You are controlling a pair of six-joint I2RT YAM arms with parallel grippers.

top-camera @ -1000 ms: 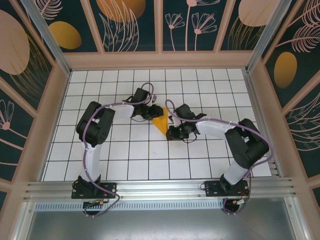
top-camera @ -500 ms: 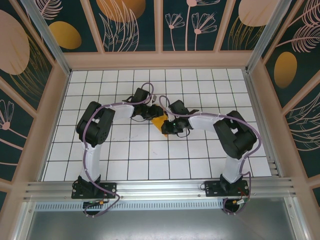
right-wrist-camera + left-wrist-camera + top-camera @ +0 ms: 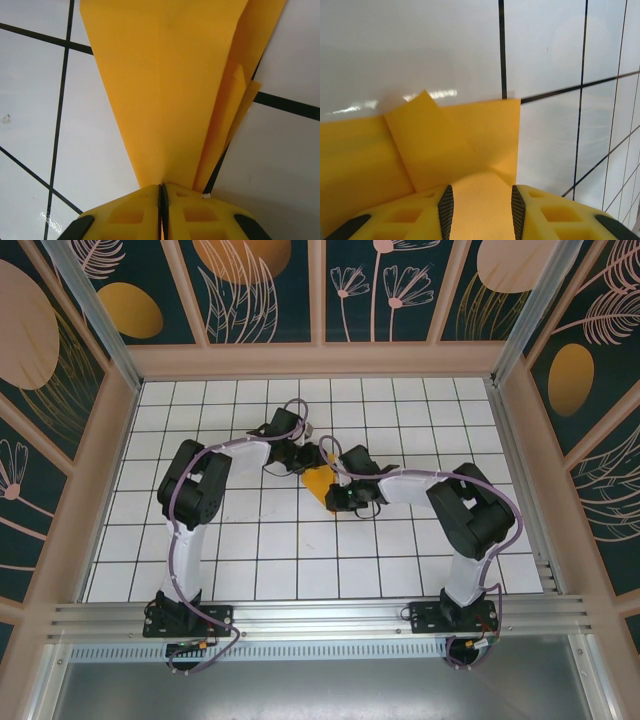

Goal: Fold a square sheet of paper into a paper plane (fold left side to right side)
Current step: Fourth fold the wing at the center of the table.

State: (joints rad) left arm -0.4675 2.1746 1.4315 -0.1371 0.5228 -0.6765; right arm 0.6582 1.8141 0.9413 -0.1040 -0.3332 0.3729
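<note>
We find the folded orange-yellow paper sheet [image 3: 316,483] central on the white gridded table [image 3: 250,540], its point pinched by the right gripper [image 3: 162,192], seemingly as anchor, with the left gripper [image 3: 482,200] parted over it.

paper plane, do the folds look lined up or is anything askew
Slightly askew. In the right wrist view the plane has lower flaps at the picture's right sticking out past the top layer, with uneven edges. The right gripper is shut on its narrow tip. No tear shows.
</note>
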